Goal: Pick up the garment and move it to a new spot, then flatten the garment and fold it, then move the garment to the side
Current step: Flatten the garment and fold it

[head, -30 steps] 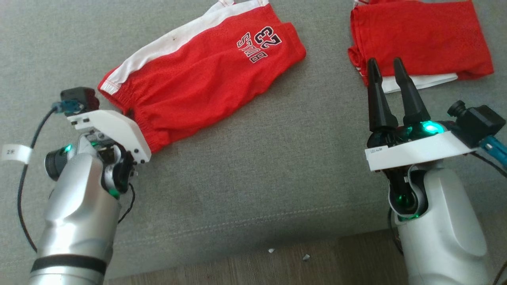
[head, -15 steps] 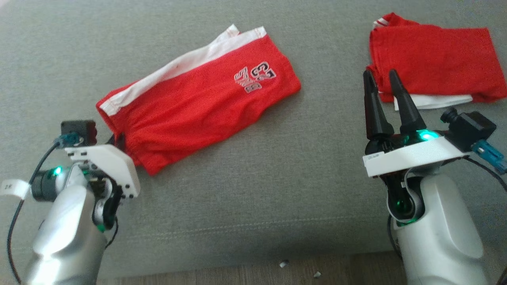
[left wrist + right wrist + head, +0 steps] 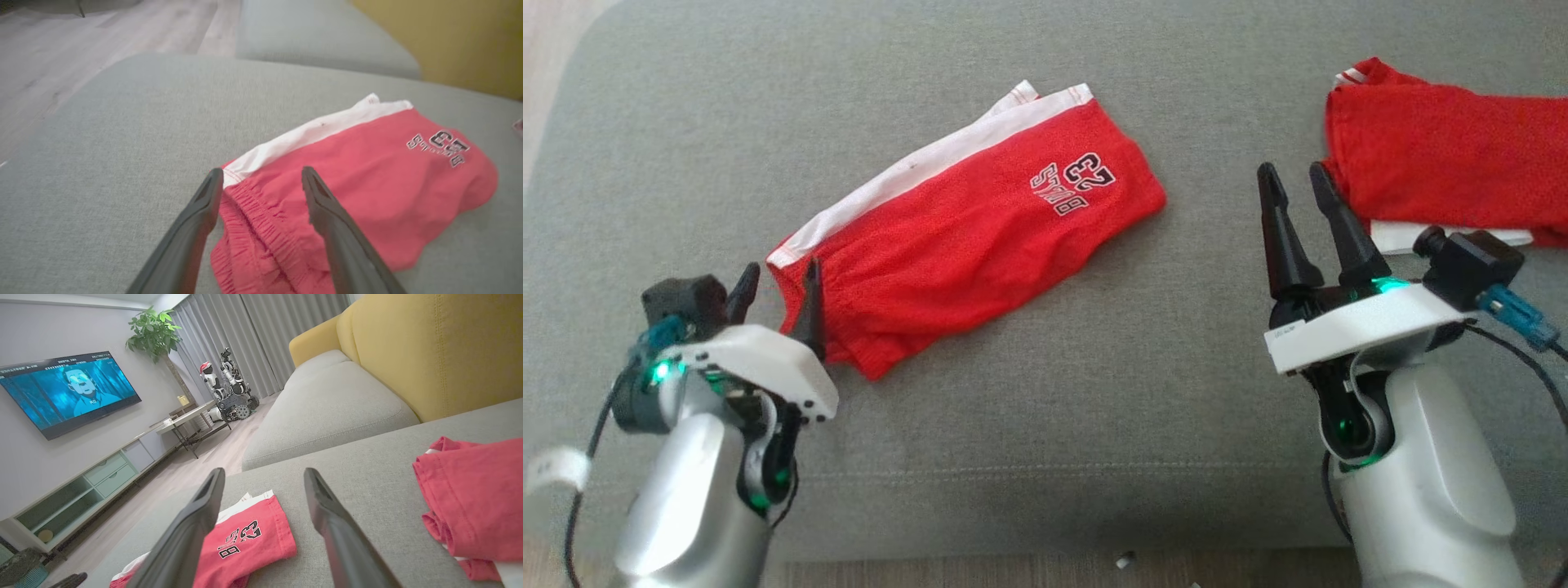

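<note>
Just beyond the left gripper's (image 3: 262, 171) wide-spread, empty fingers (image 3: 192, 228) lies the elastic waistband (image 3: 253, 210) of soft, light red mesh shorts (image 3: 367, 179) with a white stripe, likely the firmest place to pinch.

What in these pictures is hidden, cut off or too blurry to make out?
Folded red garment: head view, cut off by the right edge; its kind is unclear.
Red mesh shorts with white stripe: right wrist view, partly hidden behind the right hand.
Word printed on the shorts: left wrist view, too blurred to read.
</note>
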